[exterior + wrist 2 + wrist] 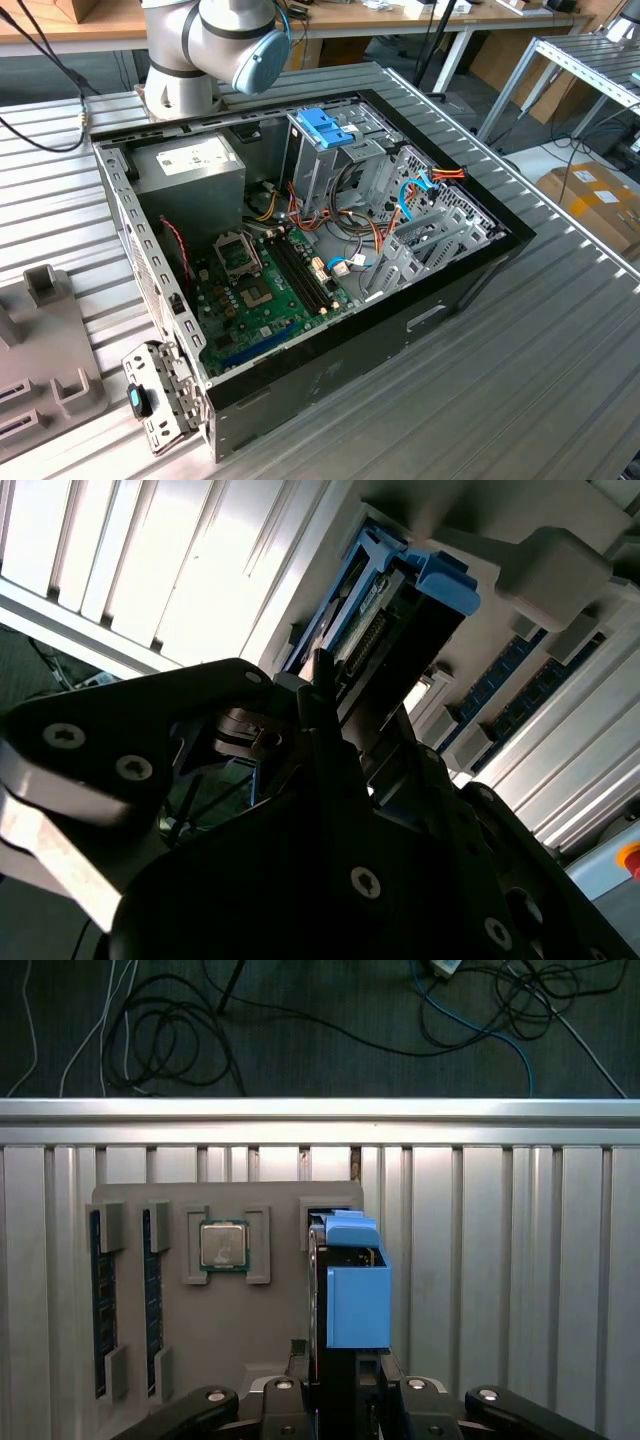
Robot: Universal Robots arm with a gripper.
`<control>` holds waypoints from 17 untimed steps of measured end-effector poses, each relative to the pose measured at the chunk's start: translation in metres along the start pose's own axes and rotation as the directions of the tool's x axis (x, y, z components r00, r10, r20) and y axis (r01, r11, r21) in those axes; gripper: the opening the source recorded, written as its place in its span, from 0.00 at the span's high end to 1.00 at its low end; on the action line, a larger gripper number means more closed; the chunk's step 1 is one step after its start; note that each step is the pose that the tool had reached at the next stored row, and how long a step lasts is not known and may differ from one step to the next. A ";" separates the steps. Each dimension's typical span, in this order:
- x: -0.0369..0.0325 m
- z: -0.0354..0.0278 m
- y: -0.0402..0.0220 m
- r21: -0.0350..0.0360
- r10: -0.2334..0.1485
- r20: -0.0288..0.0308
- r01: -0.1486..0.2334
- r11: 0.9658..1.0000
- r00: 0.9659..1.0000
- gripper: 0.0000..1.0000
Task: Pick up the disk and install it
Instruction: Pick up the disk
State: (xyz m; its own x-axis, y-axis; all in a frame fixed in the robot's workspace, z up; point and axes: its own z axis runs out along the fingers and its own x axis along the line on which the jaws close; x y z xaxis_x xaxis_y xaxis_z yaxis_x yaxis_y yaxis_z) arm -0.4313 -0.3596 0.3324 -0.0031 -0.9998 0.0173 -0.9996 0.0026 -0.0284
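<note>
Tool [345,1380] straddles the upright disk [352,1285], which is seated in a grey tray [270,1330] on the tabletop [500,1260]; the disk is clamped.

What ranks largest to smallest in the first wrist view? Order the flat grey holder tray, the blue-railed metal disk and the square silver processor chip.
1. grey holder tray
2. blue-railed disk, nearer the camera, so less sure
3. processor chip

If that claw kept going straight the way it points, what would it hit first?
Most likely the disk, standing on edge in the grey holder directly ahead of the gripper. It is already clamped between the fingers.
</note>
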 end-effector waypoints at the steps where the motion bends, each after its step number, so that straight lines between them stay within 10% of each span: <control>1: 0.0000 -0.0012 0.0000 0.000 0.000 0.000 0.000 1.000 1.000 0.65; 11: 0.0004 -0.0248 -0.0007 0.000 0.000 0.000 0.000 1.000 1.000 0.65; 17: 0.0009 -0.0504 -0.0014 0.000 0.000 0.000 0.000 1.000 1.000 0.65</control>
State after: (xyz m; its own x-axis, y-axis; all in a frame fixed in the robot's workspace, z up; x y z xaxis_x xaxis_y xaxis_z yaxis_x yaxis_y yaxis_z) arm -0.4313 -0.3595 0.3828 -0.0031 -0.9998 0.0172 -0.9996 0.0026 -0.0285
